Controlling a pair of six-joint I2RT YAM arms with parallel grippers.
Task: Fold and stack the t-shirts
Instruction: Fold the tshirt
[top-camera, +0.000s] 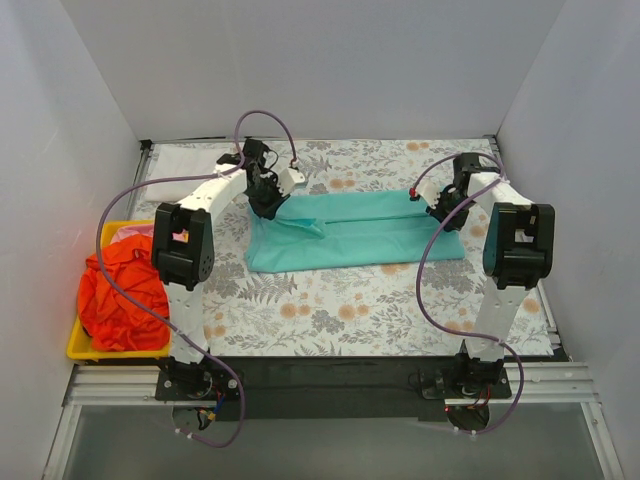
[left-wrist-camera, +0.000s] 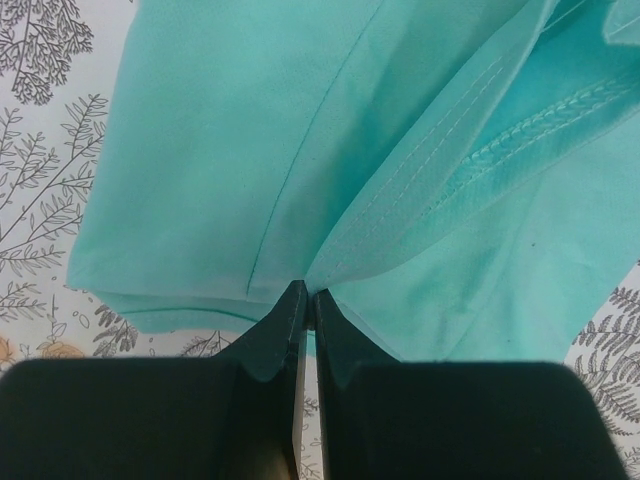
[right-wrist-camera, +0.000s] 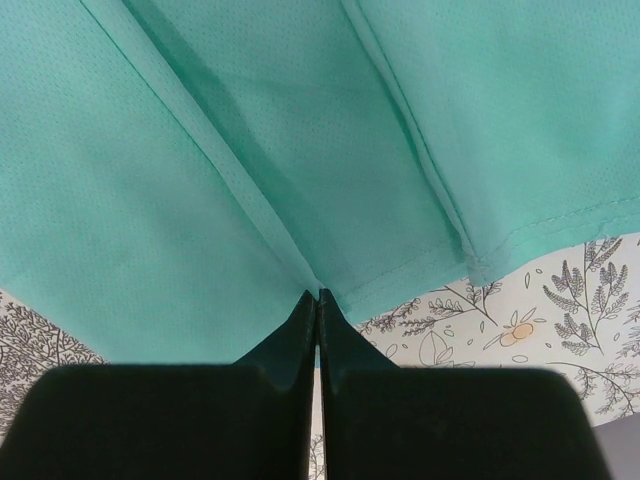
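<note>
A teal-green t-shirt (top-camera: 350, 232) lies folded into a long band across the middle of the floral tablecloth (top-camera: 330, 310). My left gripper (top-camera: 268, 205) is shut on its upper left corner; the left wrist view shows the fingertips (left-wrist-camera: 308, 297) pinching a fold of teal cloth (left-wrist-camera: 300, 150). My right gripper (top-camera: 440, 215) is shut on the shirt's right end; the right wrist view shows the tips (right-wrist-camera: 318, 298) pinching the hem edge (right-wrist-camera: 300, 150). An orange-red t-shirt (top-camera: 120, 295) lies crumpled in the yellow tray (top-camera: 85, 350), with a bit of pink shirt (top-camera: 130, 232) behind it. A white t-shirt (top-camera: 185, 160) lies folded at the back left.
The yellow tray sits at the table's left edge beside the left arm's base. White walls close in the table on three sides. Purple cables loop over both arms.
</note>
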